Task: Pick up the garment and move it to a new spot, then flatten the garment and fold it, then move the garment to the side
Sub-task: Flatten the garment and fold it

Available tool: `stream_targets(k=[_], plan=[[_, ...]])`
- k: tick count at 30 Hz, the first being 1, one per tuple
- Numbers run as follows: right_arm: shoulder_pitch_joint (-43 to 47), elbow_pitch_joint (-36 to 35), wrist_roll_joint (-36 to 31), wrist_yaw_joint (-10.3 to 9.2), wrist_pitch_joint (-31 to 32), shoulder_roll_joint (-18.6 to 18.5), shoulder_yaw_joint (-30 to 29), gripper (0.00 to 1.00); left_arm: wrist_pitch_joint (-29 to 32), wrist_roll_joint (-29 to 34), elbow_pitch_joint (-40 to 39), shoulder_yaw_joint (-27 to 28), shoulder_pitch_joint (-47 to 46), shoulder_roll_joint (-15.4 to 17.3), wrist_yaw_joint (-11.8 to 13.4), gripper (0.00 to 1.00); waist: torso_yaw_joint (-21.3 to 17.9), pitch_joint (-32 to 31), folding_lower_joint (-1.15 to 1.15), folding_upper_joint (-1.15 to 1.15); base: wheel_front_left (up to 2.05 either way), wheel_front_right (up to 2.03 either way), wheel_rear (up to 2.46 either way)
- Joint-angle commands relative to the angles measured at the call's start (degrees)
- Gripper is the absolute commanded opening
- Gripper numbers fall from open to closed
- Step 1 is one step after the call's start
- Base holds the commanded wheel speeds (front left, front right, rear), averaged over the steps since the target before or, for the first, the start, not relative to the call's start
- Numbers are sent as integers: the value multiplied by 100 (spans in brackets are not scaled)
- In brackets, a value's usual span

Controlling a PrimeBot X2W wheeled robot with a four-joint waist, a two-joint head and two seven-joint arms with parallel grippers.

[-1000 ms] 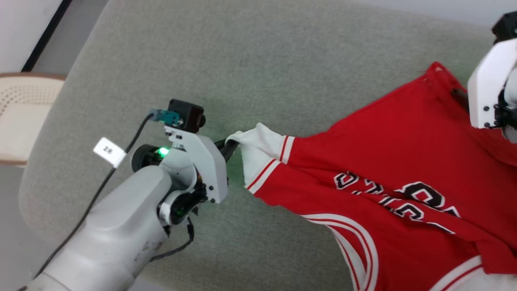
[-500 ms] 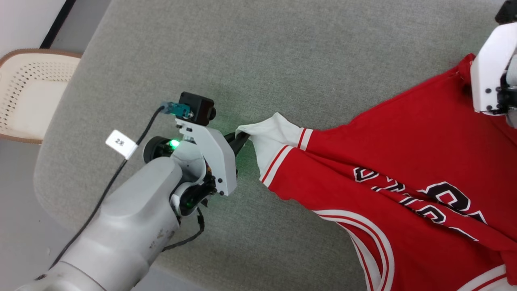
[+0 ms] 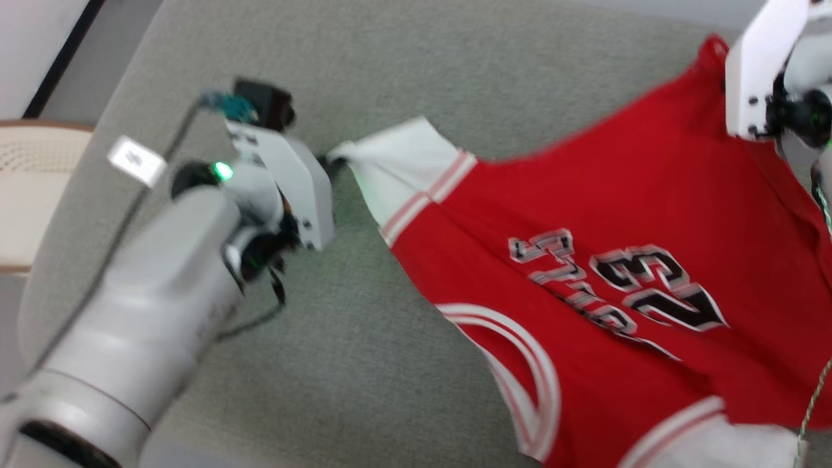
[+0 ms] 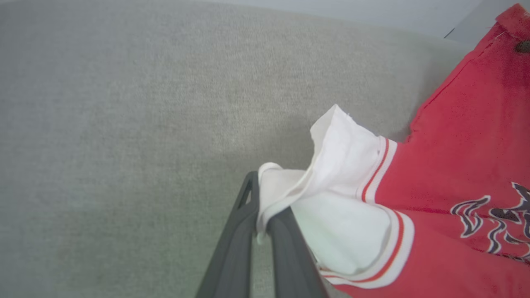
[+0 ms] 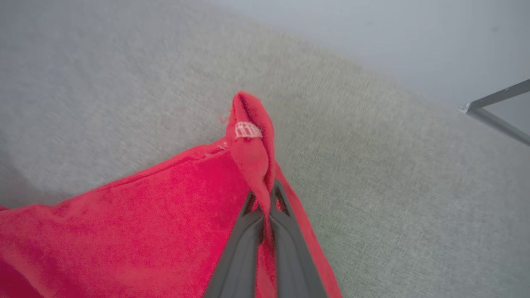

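Pale grey left forearm (image 3: 130, 312) comes in from 7 o'clock in head view. Left gripper (image 4: 260, 194) sits at 10 o'clock, fingers clamped tight on the white sleeve (image 4: 331, 165) of the red sports-jersey T-shirt (image 3: 585, 214) with stripe trim and black-and-white chest lettering. Shirt is pulled taut between both grippers, spread from centre to 4 o'clock over the grey-green woven fabric surface (image 3: 403, 71). Right gripper (image 5: 263, 203) is at 1 o'clock, fingers pinched together on the shirt's red corner (image 5: 250, 124). Cream perforated seat (image 3: 26, 188) at the 9 o'clock edge.

The garment (image 3: 585, 214) stretches over the padded surface (image 3: 390, 65) between left fingers (image 4: 234, 248) and right fingers (image 5: 240, 248).
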Motion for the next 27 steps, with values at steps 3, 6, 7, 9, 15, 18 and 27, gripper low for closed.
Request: stream_targets(k=[3,6,7,9,15,18,27], plan=[[-265,-93,97,-7,-456,105,4,0,171,95,141,65,-501,162,59,0,-399,-328,0,0,0,0,0],[-456,-139,74,-6,-915,167,59,0,343,202,266,89,-978,307,85,0,-619,-425,0,0,0,0,0],[-529,-143,71,-6,-1081,189,57,0,397,251,326,88,-1154,353,86,0,-694,-452,0,0,0,0,0],[-676,-119,31,-6,-1451,210,23,0,471,338,437,102,-1514,435,134,0,-841,-503,0,0,0,0,0],[-1071,109,-254,-6,-2563,369,-200,0,438,738,887,37,-2527,609,175,0,-1269,-625,0,0,0,0,0],[-1231,220,-398,-7,-3034,452,-287,0,347,945,1089,-27,-2953,653,148,0,-1465,-639,0,0,0,0,0],[-1680,561,-672,-7,-3928,567,-648,0,-100,1325,1583,-94,-3937,710,75,0,-1870,-257,0,0,0,0,0]])
